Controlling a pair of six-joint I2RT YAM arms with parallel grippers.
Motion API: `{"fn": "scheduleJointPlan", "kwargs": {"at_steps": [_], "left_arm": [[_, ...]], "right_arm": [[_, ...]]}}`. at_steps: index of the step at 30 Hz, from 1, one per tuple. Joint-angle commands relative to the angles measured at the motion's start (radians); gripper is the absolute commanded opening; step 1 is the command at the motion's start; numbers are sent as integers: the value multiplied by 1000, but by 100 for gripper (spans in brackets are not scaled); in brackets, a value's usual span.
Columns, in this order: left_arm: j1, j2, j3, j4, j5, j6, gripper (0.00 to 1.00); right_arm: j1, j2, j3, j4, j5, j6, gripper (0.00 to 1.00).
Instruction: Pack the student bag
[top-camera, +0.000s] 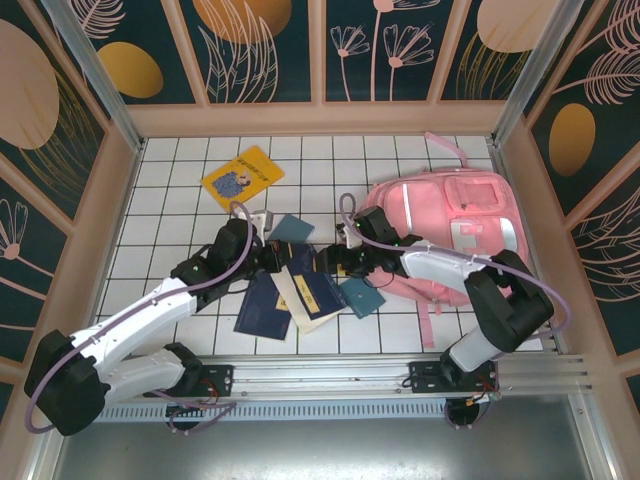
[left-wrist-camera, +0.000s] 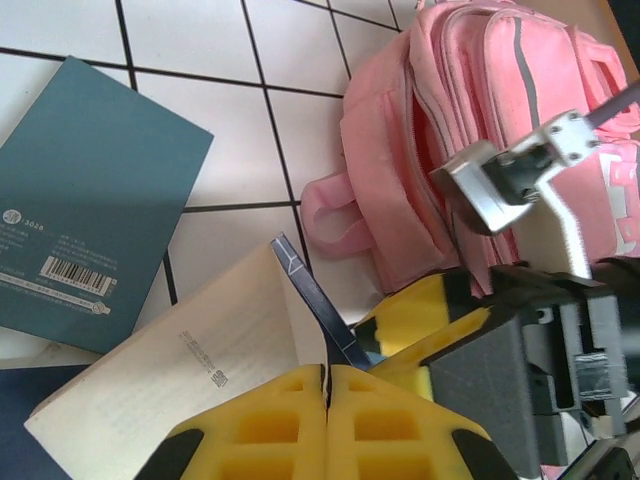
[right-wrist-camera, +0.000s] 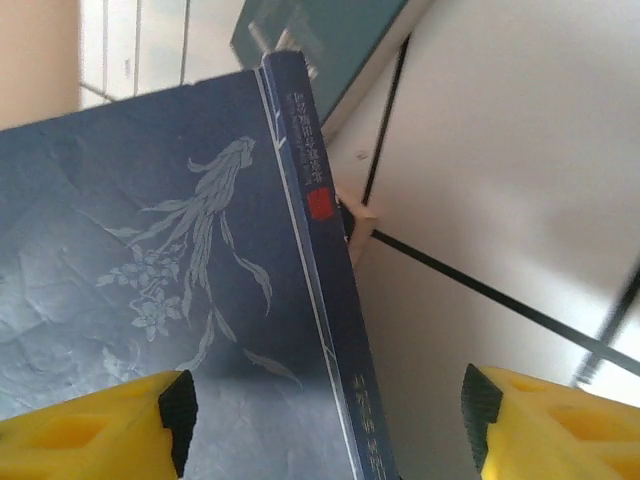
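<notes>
yellow book (top-camera: 243, 177): 1 | teal books (top-camera: 291, 229): 2 | navy books (top-camera: 263, 308): 2 (overlapping) | pink backpack (top-camera: 470, 230): 1

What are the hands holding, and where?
The left hand seems to pinch the navy book by its cover's edge; the right hand, open over its spine, holds nothing.

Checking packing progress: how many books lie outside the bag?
5: yellow book far left; teal book centre; navy book nearest the bases; navy book with cream pages beside it; second teal book next to the student bag. Arms may hide more.
</notes>
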Motion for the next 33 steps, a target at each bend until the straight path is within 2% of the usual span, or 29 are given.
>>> {"fn": "scheduleJointPlan", "kwargs": {"at_steps": [1, 4, 7, 11, 13, 14, 15, 17, 18, 19, 21, 24, 27, 29, 33], "left_arm": [[8, -36, -20, 53, -2, 33, 0], [9, -33, -24, 54, -8, 34, 0], [8, -8, -21, 96, 7, 10, 0], [9, 46, 23, 109, 21, 3, 0], [8, 54, 34, 96, 7, 2, 0], [9, 54, 38, 83, -6, 2, 8], [10, 55, 43, 63, -19, 5, 18], [8, 57, 61, 2, -73, 8, 51], [8, 62, 77, -43, -117, 5, 63], [9, 65, 94, -87, -160, 2, 71], [9, 67, 123, -158, -226, -16, 81], [9, 62, 149, -191, -249, -35, 86], [14, 60, 161, -167, -193, -44, 91], [33, 43, 137, -83, -75, -60, 98], [107, -13, 33, 207, 190, -175, 98]], "right_arm": [[-9, 35, -47, 214, -167, 91, 65], [-9, 44, -99, 351, -221, 170, 52], [-9, 45, -144, 445, -222, 225, 36], [-15, 63, -168, 491, -206, 252, 10], [-22, 52, -176, 499, -195, 258, 2], [-27, 39, -179, 493, -183, 256, 0], [-32, 26, -181, 481, -173, 250, 0], [-49, -10, -176, 427, -145, 220, 0], [-60, -35, -171, 392, -131, 201, 0], [-70, -63, -164, 351, -112, 180, 0], [-90, -117, -146, 278, -80, 144, 0], [-103, -204, -102, 167, -35, 95, 0], [-104, -281, -42, 66, -1, 56, 0], [-104, -325, -4, 0, 23, 34, 0], [-147, -410, 56, -76, 48, 14, 0]]}}
